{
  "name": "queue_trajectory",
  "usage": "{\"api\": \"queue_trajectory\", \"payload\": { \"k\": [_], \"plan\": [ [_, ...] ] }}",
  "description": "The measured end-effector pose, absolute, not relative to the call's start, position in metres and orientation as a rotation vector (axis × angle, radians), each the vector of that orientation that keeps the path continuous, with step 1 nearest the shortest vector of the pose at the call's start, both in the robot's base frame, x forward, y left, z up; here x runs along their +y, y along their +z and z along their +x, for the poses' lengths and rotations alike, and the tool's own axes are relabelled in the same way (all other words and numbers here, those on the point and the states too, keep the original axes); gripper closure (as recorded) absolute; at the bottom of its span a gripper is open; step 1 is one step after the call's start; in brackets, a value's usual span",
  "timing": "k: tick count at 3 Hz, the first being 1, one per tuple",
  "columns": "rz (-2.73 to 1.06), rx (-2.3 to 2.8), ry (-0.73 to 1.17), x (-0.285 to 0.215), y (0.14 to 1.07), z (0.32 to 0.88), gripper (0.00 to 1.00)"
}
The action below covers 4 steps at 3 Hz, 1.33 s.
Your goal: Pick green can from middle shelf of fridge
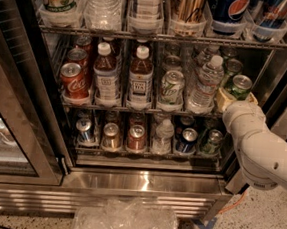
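The green can (pixel 241 85) stands at the right end of the middle shelf (pixel 134 107) of the fridge (pixel 142 182), with its silver top showing. My gripper (pixel 236 98) reaches in from the right on a white arm (pixel 265 152). Its pale fingers (pixel 223 99) sit on both sides of the can's lower body, closed on it. The can is upright at the shelf's front edge. A second green can (pixel 232 67) stands behind it.
Left of it on the same shelf are a water bottle (pixel 206 83), a whitish-green can (pixel 172 87), tea bottles (pixel 140 79) and red cola cans (pixel 72 78). Short cans fill the rack below (pixel 136 138). The glass door (pixel 7 124) at left is closed. A clear plastic bag (pixel 124 222) lies on the floor.
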<state>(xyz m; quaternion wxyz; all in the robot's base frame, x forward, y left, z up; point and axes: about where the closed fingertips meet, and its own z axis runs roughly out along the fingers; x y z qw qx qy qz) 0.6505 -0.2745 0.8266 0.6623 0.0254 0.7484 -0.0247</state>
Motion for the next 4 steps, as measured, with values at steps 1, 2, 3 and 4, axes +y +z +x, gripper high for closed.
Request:
{"api": "queue_trajectory", "payload": {
  "k": [1,2,3,4],
  "plan": [
    [0.025,1.676,-0.028,-0.268,0.846,0.646,1.0],
    [0.015,1.662,-0.013,-0.265,0.856,0.644,1.0],
    [0.005,1.648,-0.009,-0.263,0.865,0.64,1.0],
    [0.002,1.686,-0.006,-0.281,0.876,0.603,1.0]
  ]
}}
